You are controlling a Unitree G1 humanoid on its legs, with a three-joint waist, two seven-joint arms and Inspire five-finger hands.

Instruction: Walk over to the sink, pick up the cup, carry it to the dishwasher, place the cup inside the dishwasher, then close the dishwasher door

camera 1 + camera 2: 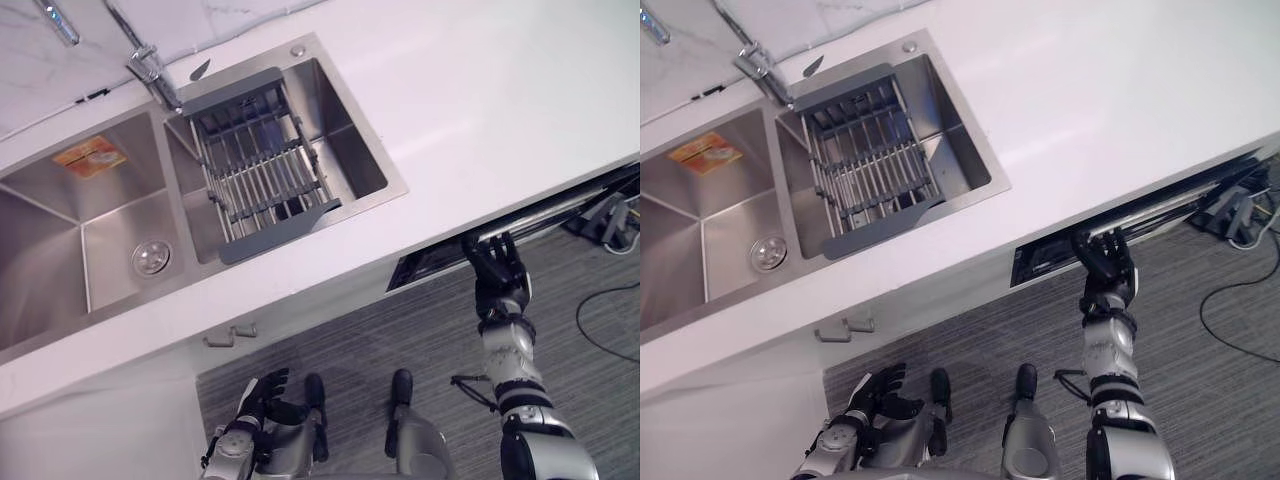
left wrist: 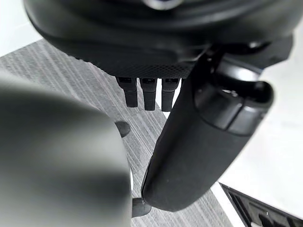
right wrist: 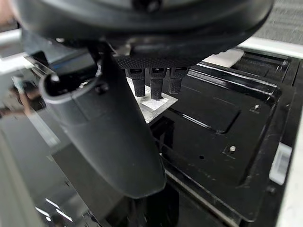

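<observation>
The dishwasher door (image 1: pixel 432 262) stands under the white counter's front edge, open by a narrow dark gap. My right hand (image 1: pixel 498 272) reaches up to that gap, its straight fingers (image 3: pixel 151 85) against the door's glossy black panel (image 3: pixel 222 118), holding nothing. My left hand (image 1: pixel 262 392) hangs low by the cabinet front with relaxed fingers (image 2: pixel 149 92) and is empty. Inside the right basin of the steel sink (image 1: pixel 330 95) a grey dish rack (image 1: pixel 255 165) rests across the rim.
The sink's left basin (image 1: pixel 60 210) has a drain (image 1: pixel 150 258) and an orange sticker (image 1: pixel 90 157). A faucet (image 1: pixel 148 68) rises behind the divider. A cabinet handle (image 1: pixel 232 335) sits below the counter. Cables and a plug block (image 1: pixel 610 225) lie on the grey floor, far right.
</observation>
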